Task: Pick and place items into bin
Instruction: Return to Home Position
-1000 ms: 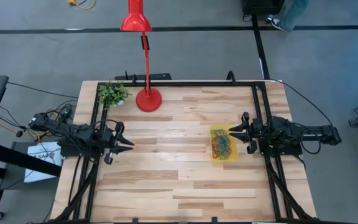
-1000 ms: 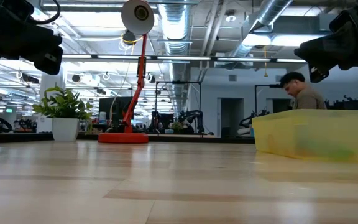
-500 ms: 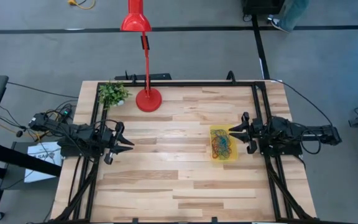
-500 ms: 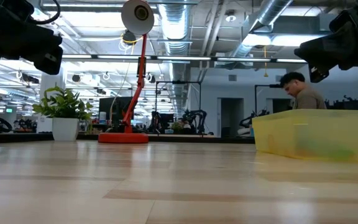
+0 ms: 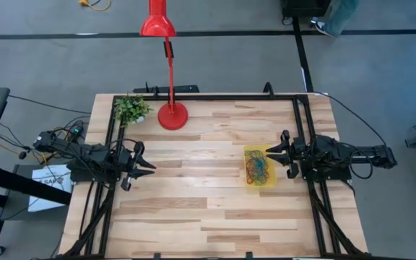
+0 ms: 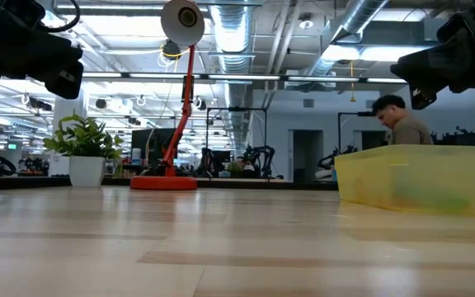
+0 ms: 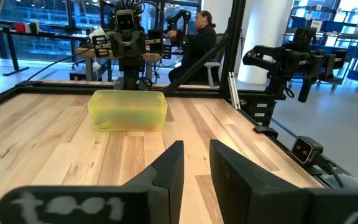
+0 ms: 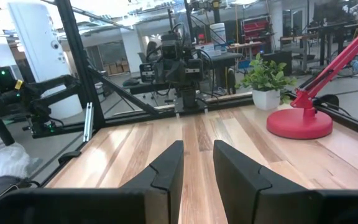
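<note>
Items (image 5: pixel 257 168) in bin (image 5: pixel 264 183) tangling together in high view, too small for counting. In low view items showing only as blurred greenish smear through bin wall; bin running off right edge. Person (image 6: pixel 406 128) being half hidden behind bin. Lamp (image 5: pixel 157 27) head being cut by top edge of high view.

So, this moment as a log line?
rubber bands: in bin | left gripper: open, table's left | right gripper: open, beside bin

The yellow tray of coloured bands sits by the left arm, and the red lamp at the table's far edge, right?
No: the high view shows the yellow tray of coloured bands by the right arm. The red lamp part holds.
</note>
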